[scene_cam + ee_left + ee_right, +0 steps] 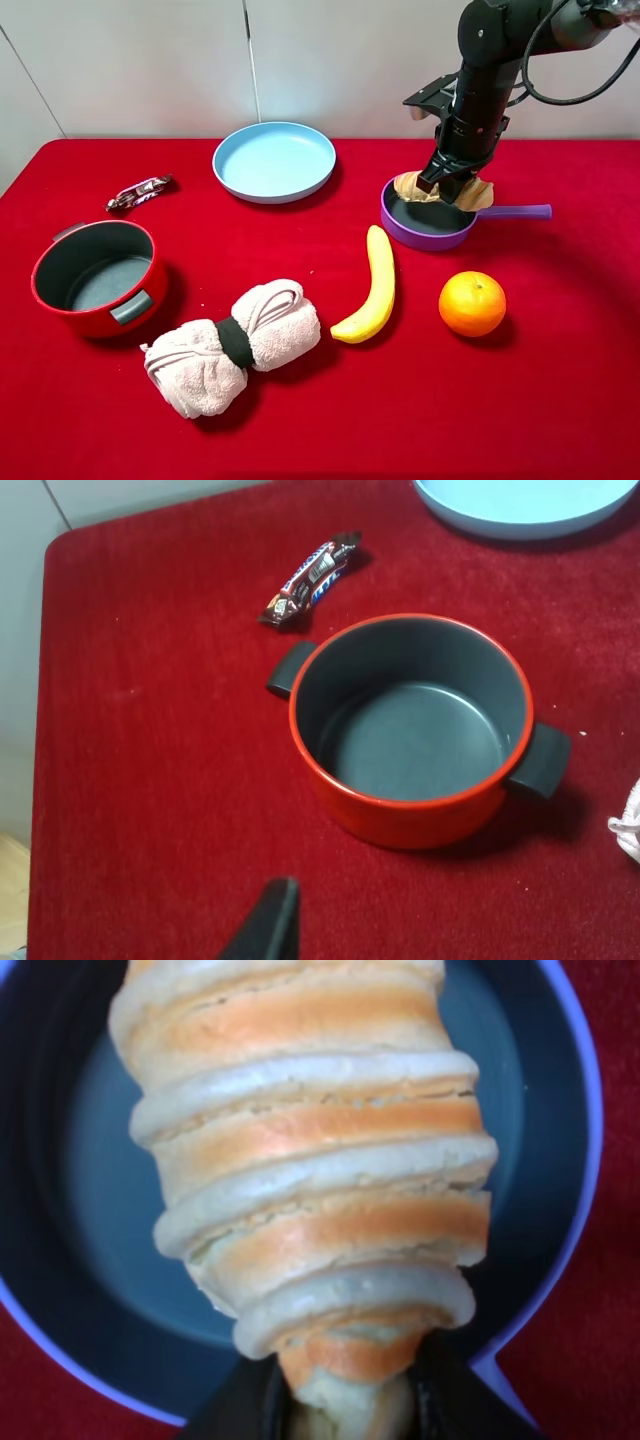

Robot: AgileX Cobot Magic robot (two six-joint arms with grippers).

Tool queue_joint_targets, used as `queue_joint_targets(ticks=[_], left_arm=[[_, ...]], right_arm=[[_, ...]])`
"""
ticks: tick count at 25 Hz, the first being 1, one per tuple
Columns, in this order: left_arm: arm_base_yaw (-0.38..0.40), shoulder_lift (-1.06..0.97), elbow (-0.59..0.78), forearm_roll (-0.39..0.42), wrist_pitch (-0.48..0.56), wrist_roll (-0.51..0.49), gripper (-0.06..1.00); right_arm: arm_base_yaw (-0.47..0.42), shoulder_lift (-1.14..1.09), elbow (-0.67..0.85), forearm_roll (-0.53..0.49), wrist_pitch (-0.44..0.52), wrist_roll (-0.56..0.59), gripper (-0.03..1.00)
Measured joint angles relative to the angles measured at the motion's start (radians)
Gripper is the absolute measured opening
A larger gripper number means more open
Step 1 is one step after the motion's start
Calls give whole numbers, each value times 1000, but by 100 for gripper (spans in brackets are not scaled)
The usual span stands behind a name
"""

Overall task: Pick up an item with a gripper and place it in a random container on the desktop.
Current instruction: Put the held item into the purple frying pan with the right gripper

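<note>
The bread roll [320, 1180] is clamped around its middle between the jaws of the right gripper [345, 1415], whose dark fingers press on either side of it. The right arm comes down from the far right corner of the exterior view with its forearm steep, ending at the far rim of the purple pan [430, 238]. There the right gripper [447, 182] covers the middle of the roll, and only tan ends [480, 194] show on each side of it. The wrist view shows what that view hides: the ridged spiral length of the roll stretched over the pan's grey inside, ringed by the lilac rim [585, 1160]. Whether the roll touches the pan cannot be told.

The pan's thin handle [515, 212] points right across the red cloth [560, 380]. Nearer the front lie a banana [374, 285] and an orange [472, 303], well apart from the pan. A pink rolled towel [230, 345] lies left of the banana. The red pot [100, 310] stands at the left, its dark inside open to the left wrist camera [400, 825]. A light-blue plate [275, 160] sits at the back, and a candy bar [312, 577] lies beside the pot.

Of the left gripper [272, 925] only one dark finger shows, hanging above the cloth near the pot, so its opening cannot be told
</note>
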Motion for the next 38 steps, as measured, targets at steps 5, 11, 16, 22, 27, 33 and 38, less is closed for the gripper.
queue_joint_targets(ticks=[5, 11, 16, 22, 27, 33, 38], left_arm=[[0, 0, 0, 0, 0, 0, 99], [0, 0, 0, 0, 0, 0, 99], [0, 0, 0, 0, 0, 0, 99], [0, 0, 0, 0, 0, 0, 99], [0, 0, 0, 0, 0, 0, 99], [0, 0, 0, 0, 0, 0, 99], [0, 0, 0, 0, 0, 0, 99]], right_arm=[[0, 22, 0, 1, -19, 0, 15], [0, 30, 0, 1, -37, 0, 15], [0, 30, 0, 1, -50, 0, 15], [0, 30, 0, 1, -52, 0, 15], [0, 30, 0, 1, -52, 1, 15], [0, 30, 0, 1, -52, 1, 15], [0, 30, 0, 1, -52, 1, 19]])
